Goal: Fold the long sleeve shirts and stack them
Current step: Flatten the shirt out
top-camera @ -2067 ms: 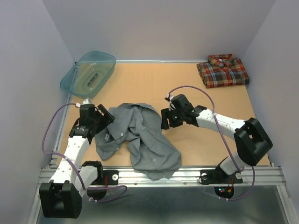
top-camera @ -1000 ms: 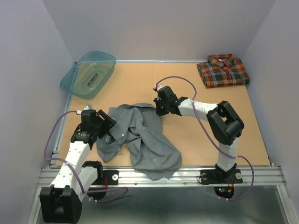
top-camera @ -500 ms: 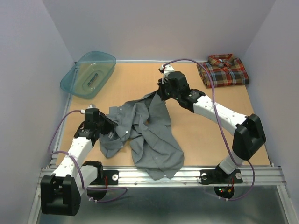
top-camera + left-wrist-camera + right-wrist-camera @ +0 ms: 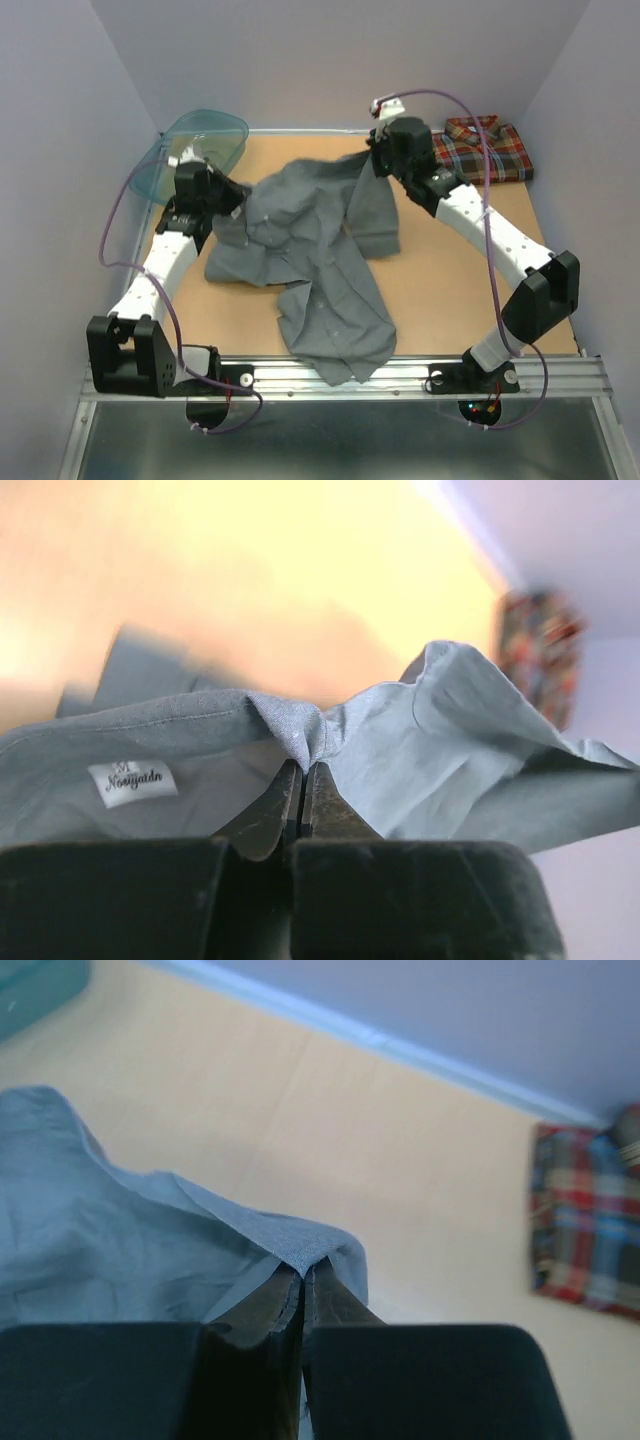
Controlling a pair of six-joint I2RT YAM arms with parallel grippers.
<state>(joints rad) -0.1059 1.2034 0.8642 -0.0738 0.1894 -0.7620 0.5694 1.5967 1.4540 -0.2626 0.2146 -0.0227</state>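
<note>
Judging by the layout, 1 of 2 shirts looks done: the plaid shirt [image 4: 488, 152] lies folded at the far right corner of the table [image 4: 440, 290]. The grey shirt [image 4: 320, 260] hangs crumpled between both arms, its tail trailing to the near edge. The left gripper [image 4: 222, 200] and right gripper [image 4: 383, 160] each pinch its cloth. Spreading, folding and stacking are left.

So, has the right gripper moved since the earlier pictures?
Yes. The right gripper, shut on the plain grey cloth shirt, has travelled away from the robot's side and is now near the folded red, orange and blue plaid shirt.
</note>
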